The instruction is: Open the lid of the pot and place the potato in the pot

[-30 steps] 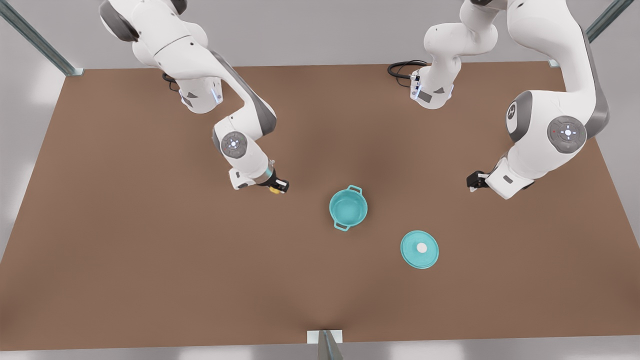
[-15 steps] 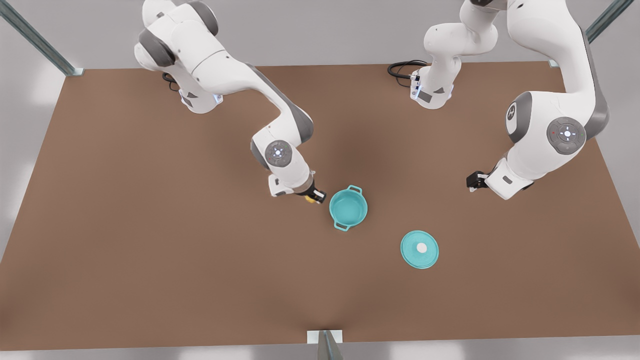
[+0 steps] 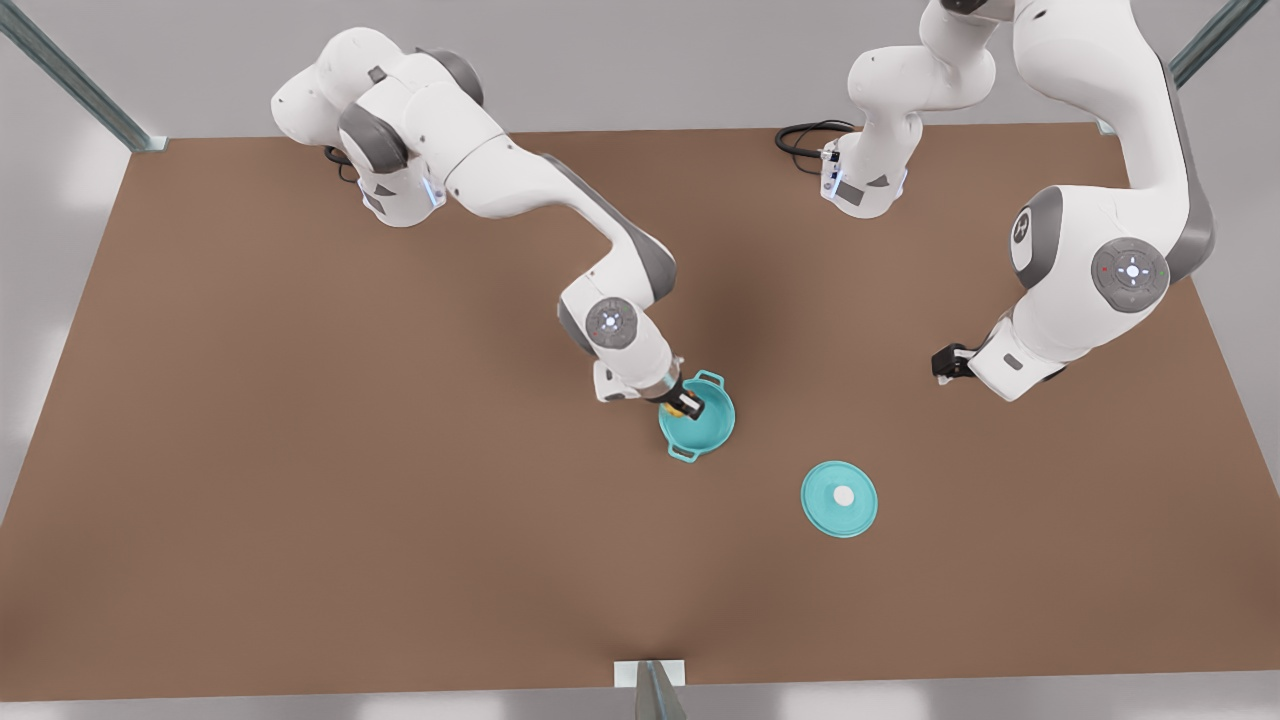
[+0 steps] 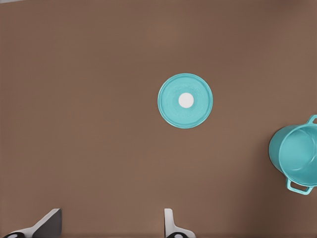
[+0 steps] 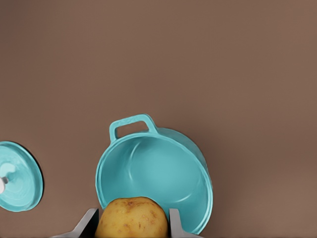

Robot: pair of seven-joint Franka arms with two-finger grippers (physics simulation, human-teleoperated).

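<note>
The teal pot (image 3: 708, 428) stands uncovered at the table's middle, teal inside, with two loop handles. My right gripper (image 3: 688, 405) hangs over the pot's rim on the front view's left, shut on the yellow potato (image 5: 131, 218); the pot (image 5: 158, 173) lies just past it. The pot lid (image 3: 839, 498), a flat teal disc with a white knob, lies on the table toward the front view's right of the pot. My left gripper (image 3: 942, 364) waits farther to the front view's right, open with nothing between its fingers (image 4: 171, 227), looking down on the lid (image 4: 185, 100) and the pot (image 4: 297, 153).
Everything rests on a brown table (image 3: 300, 450). A black cable (image 3: 805, 135) lies by the arm base at the back. A metal post (image 3: 650, 688) stands at the front edge. Bare table surrounds the pot and lid.
My right gripper has carried the potato toward the front view's right, from well short of the pot to over its rim. The left arm has barely moved.
</note>
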